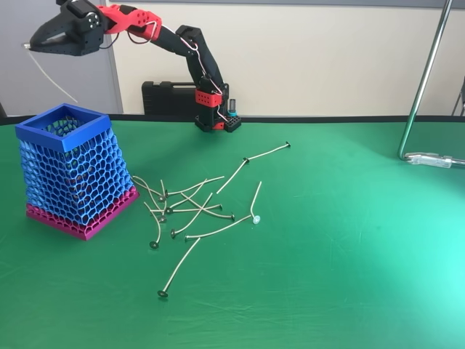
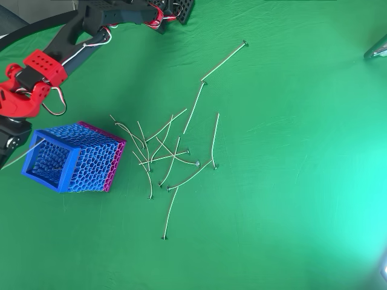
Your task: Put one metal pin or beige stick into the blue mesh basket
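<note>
1. My jaws [image 1: 30, 46] are clamped on one beige stick [image 1: 52, 76], which hangs from their tip in a loose curve, high above the green bench [image 1: 349, 240]. This is the carry-and-drop step: the pick is done, the stick is not yet in the blue mesh basket [image 1: 73, 171].

2. In the fixed view, the stick's lower end dangles just above the basket's square rim, near its back edge. My next move, as I judge it, is to bring that trailing end inside the opening, then part the jaws; the stick is long and springy, so it could catch on the rim or tip out.

3. The overhead view shows the stick [image 2: 27, 154] crossing the basket's [image 2: 75, 160] mouth, which the fixed view cannot confirm. The fixed view gives the height that the overhead view flattens.

4. The remaining sticks [image 1: 192, 207] lie scattered on the bench beside the basket.
</note>
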Action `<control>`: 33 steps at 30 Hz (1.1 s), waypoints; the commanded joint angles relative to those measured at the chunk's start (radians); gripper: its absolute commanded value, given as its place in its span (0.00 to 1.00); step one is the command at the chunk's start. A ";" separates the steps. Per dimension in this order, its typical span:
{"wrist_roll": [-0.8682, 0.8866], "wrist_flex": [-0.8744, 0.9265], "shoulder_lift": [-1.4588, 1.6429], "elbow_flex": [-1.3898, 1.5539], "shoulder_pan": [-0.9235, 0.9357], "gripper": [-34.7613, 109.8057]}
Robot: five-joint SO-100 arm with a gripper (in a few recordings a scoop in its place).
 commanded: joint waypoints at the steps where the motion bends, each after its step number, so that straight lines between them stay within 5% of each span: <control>1: -0.006 -0.032 0.011 0.063 0.006 0.24; 17: 0.051 -0.094 0.032 0.261 0.018 0.24; 33: 0.075 -0.144 0.043 0.262 0.023 0.35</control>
